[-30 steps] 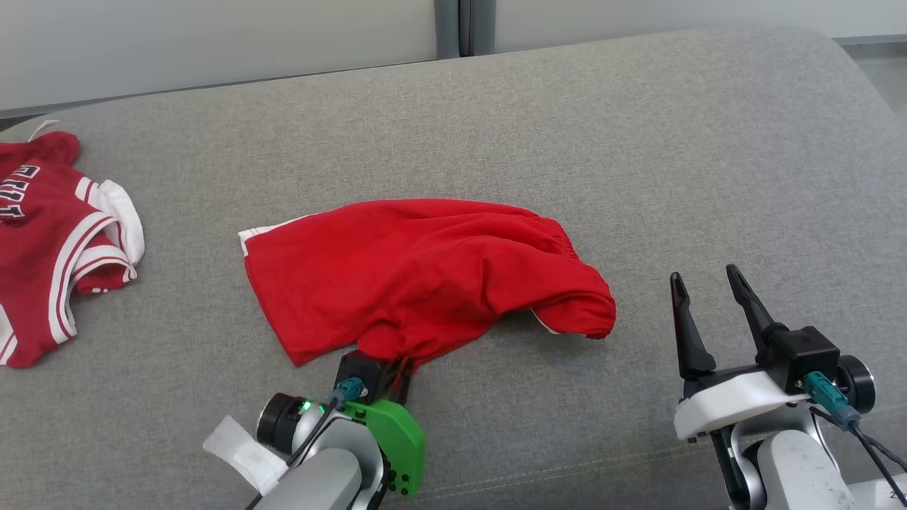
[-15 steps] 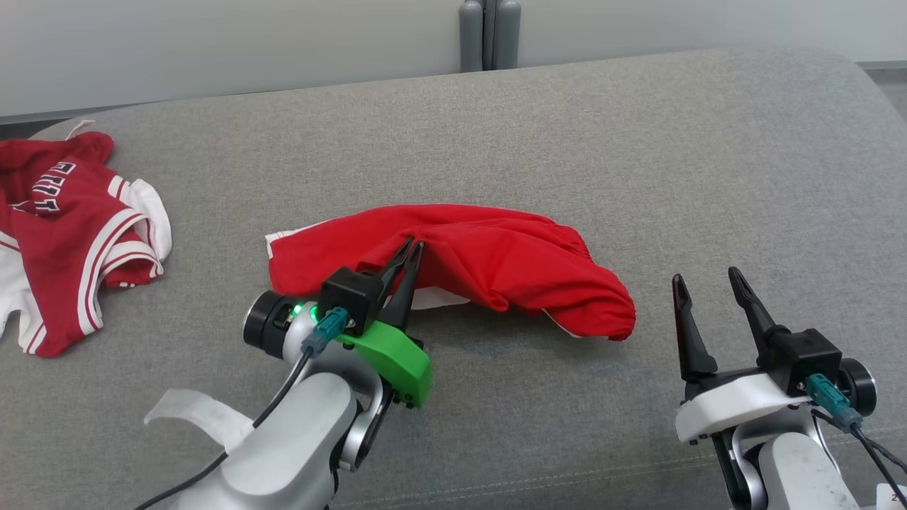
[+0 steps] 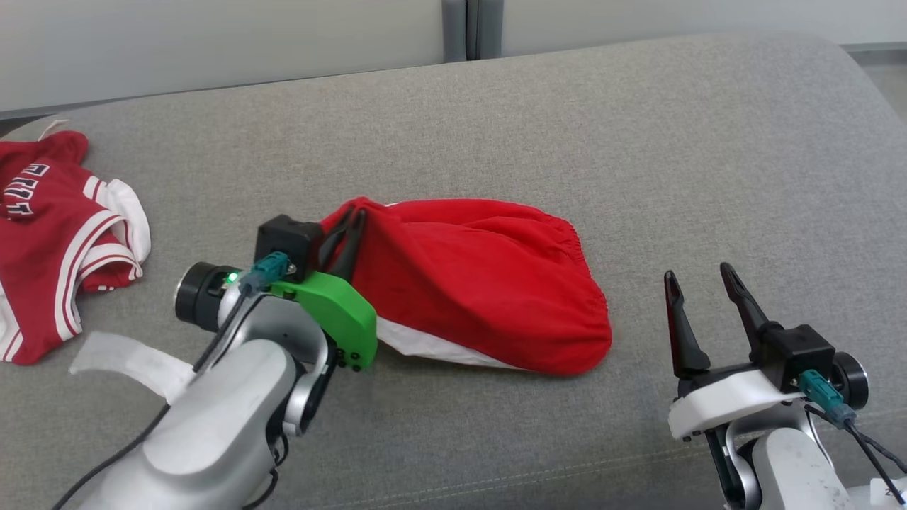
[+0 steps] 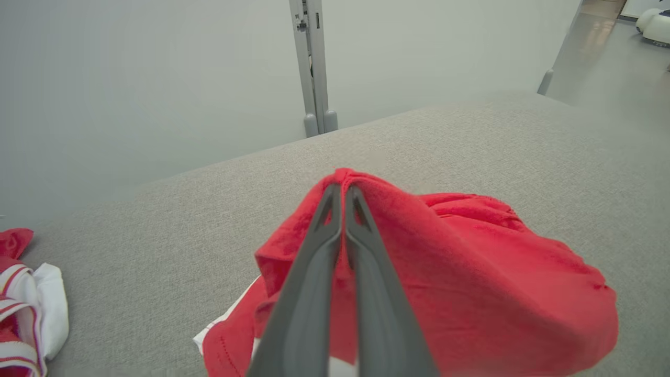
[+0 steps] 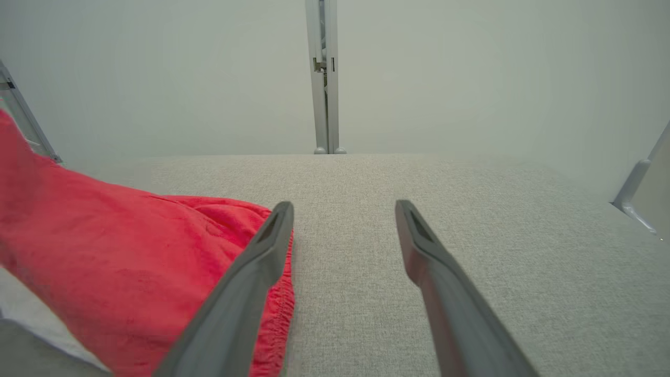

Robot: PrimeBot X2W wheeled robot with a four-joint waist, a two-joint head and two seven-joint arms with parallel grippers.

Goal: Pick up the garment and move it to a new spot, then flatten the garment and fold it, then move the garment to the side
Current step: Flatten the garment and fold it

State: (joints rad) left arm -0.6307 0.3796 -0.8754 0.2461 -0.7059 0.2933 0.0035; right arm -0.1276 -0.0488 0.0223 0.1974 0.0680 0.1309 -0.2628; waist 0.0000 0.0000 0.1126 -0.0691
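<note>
Your left claw [image 3: 354, 214] is pressed shut on a fold of the red shorts [image 3: 489, 283], at their left end as the head view has it. The left wrist view makes it plain: the two dark fingers [image 4: 314, 293] lie together with red cloth peaked over their tips, and the pinched end stands up off the grey cushioned surface [image 3: 638, 142]. Which part of the shorts that fold belongs to, I can't tell.

The rest of the shorts lies near the middle of the surface, draped down and away to your right from the pinch. Their long axis runs left to right across the head view, from the raised end in the left claw to the elastic waistband [image 3: 570, 241], which points towards your right side and lies low. A strip of white trim [image 3: 432, 347] shows along the near edge, underneath.

Your right claw [image 3: 698, 273] stands wide open with nothing in it, near the waistband end but apart from it, a little nearer to you. In the right wrist view the gathered hem lies just beside its left-hand finger, so that arm is clearly the nearer one for the free end.

My reading is that the carry to a new spot is under way on one claw. Mind the red-and-white jersey [image 3: 49, 234] at the far left (not your garment), and set down clear of it.
</note>
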